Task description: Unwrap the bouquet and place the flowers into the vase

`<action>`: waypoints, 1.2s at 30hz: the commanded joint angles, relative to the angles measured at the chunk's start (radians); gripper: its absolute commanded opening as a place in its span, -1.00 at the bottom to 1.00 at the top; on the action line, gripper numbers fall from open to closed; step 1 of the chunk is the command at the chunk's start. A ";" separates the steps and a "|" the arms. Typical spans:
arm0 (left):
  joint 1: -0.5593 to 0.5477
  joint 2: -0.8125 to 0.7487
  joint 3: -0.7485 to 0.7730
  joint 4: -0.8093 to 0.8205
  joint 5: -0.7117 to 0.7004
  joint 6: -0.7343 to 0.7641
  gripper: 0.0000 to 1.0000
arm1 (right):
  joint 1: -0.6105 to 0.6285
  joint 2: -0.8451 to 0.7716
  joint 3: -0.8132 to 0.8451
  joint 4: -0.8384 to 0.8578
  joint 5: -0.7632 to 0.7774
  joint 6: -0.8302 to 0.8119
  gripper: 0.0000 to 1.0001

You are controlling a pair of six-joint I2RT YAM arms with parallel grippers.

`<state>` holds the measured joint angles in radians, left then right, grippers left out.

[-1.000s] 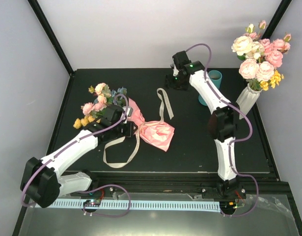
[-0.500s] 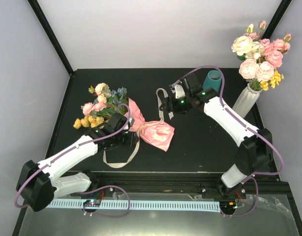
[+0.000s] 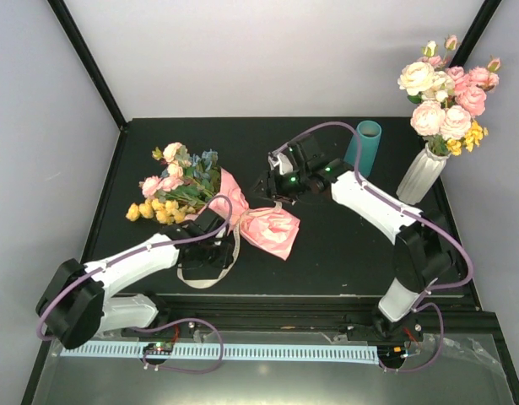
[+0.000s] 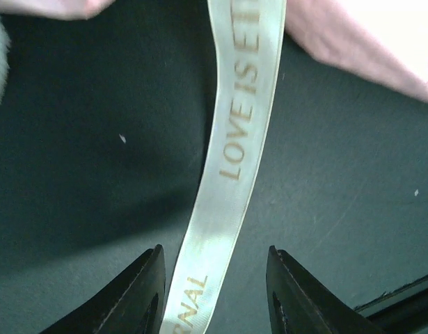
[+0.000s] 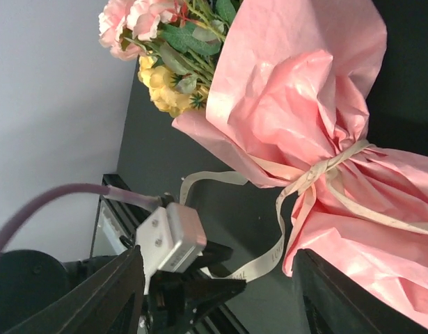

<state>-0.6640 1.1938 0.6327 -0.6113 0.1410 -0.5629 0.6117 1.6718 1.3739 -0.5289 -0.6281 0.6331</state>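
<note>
Currently the bouquet (image 3: 229, 211) lies on its side on the black table (image 3: 343, 253), left of centre. Its flowers (image 3: 176, 181) point to the far left and its pink paper (image 3: 267, 228) fans out toward the middle. A cream ribbon (image 3: 235, 221) is tied round the waist of the paper. The knot is intact in the right wrist view, so the wrapping is not yet undone. One loop of ribbon trails toward the near edge, and another tail runs toward the far side.

Left gripper (image 3: 215, 257): low over the near loop. In its own camera the lettered ribbon (image 4: 234, 139) runs lengthwise between the fingers (image 4: 147, 289). The fingers stand apart with dark table showing on both sides of the strip, so nothing is clamped.

Right gripper (image 3: 276, 184): positioned at the far side of the paper, by the ribbon tail. Its fingers (image 5: 120, 292) are spread wide with nothing held between them.

The teal vase (image 3: 364, 145) is upright near the far right of the table, well apart from the bouquet and holding no stems. A white vase (image 3: 421, 173) of larger roses stands just beside it on the right.
</note>
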 commanded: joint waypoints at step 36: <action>-0.094 -0.002 0.298 -0.278 -0.455 0.087 -0.97 | 0.017 0.008 -0.110 -0.002 -0.010 -0.004 0.11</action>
<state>-0.8177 1.1934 0.8753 -0.8261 -0.2626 -0.5640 0.6224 1.7111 1.2724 -0.5632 -0.6312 0.6098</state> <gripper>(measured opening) 0.021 0.558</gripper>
